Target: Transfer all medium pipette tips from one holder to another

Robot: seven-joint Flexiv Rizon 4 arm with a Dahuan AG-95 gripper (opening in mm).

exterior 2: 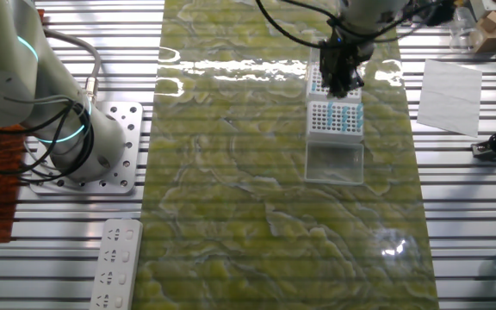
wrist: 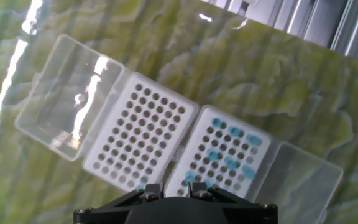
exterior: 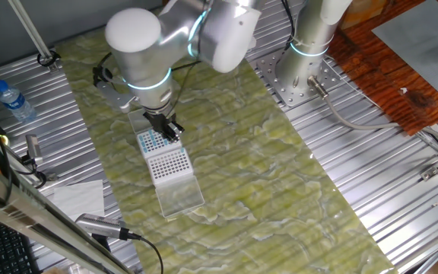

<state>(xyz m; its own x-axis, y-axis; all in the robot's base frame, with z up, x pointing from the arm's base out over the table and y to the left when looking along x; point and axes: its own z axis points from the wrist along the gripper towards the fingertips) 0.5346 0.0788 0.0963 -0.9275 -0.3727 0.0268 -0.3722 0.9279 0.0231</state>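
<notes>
Two white racks lie side by side on the green mat, each with its clear lid folded open. One rack holds several medium pipette tips with light-blue tops, scattered over its grid; they also show in one fixed view and the other fixed view. The other rack shows mostly bare dark holes, with one blue top at its near edge by my fingers. My gripper hovers over the seam between the racks, jaws a little apart, nothing visible between them. It also shows in both fixed views.
Clear lids stick out at both ends of the rack pair. A water bottle and paper sheets lie on the ribbed metal table beside the mat. A second arm's base stands behind. A power strip lies by the mat.
</notes>
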